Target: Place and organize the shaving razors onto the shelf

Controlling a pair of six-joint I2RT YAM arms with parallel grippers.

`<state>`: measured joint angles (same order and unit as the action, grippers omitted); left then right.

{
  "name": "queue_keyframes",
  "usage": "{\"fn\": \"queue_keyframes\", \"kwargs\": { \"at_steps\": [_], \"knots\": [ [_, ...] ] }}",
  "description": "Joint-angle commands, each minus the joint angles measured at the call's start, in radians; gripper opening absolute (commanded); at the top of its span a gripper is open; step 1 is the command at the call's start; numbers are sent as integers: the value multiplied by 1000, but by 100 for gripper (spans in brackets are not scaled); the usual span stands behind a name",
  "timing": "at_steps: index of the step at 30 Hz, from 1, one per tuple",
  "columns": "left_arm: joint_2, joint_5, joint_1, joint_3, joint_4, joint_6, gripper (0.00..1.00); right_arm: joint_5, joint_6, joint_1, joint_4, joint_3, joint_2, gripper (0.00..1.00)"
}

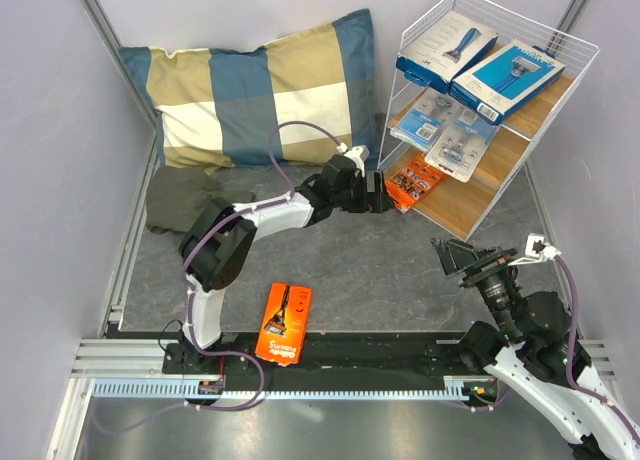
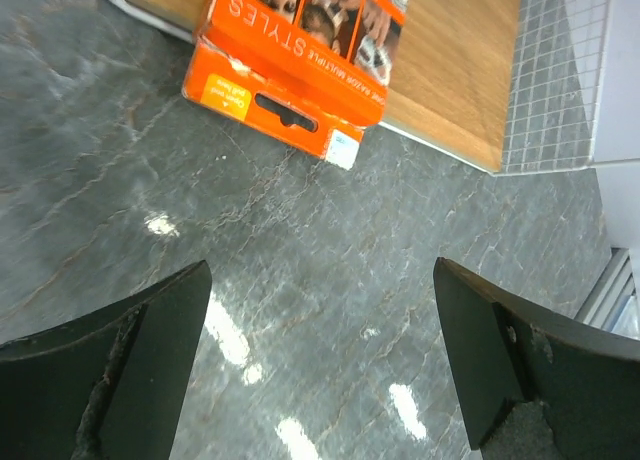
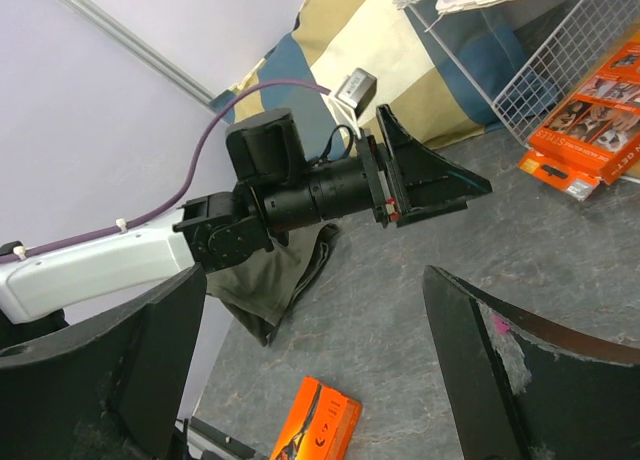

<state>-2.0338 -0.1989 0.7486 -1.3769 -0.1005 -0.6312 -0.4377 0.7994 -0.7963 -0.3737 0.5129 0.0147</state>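
Note:
The white wire shelf [image 1: 570,40] stands at the back right. Two blue boxes [image 1: 446,48] [image 1: 508,78] lie on its top board and two clear blister packs [image 1: 426,117] [image 1: 462,143] on the middle board. One orange card [image 1: 414,181] rests on the bottom board with its end overhanging the front edge; it also shows in the left wrist view [image 2: 300,50] and the right wrist view [image 3: 588,120]. A second orange card [image 1: 284,323] lies on the table near the front, seen too in the right wrist view [image 3: 315,422]. My left gripper [image 1: 382,193] is open and empty just before the shelf card. My right gripper [image 1: 462,257] is open and empty.
A blue-and-tan checked pillow [image 1: 262,85] leans on the back wall. A dark olive cloth [image 1: 180,198] lies at the left. Metal rails [image 1: 130,365] run along the front edge. Grey walls close in both sides.

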Motion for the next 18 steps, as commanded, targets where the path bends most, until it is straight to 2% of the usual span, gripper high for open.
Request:
{"fn": "queue_keyframes", "kwargs": {
  "at_steps": [1,10,18],
  "knots": [
    [127,84,3,10,24,109,100,42,-12,-4,58,-5,11,98],
    [222,225,-5,-4,182,232,100,138,-29,-4,134,-17,99,96],
    [316,234,-81,122,197,194,100,299,-34,-6,235,-40,241,96]
  ]
}}
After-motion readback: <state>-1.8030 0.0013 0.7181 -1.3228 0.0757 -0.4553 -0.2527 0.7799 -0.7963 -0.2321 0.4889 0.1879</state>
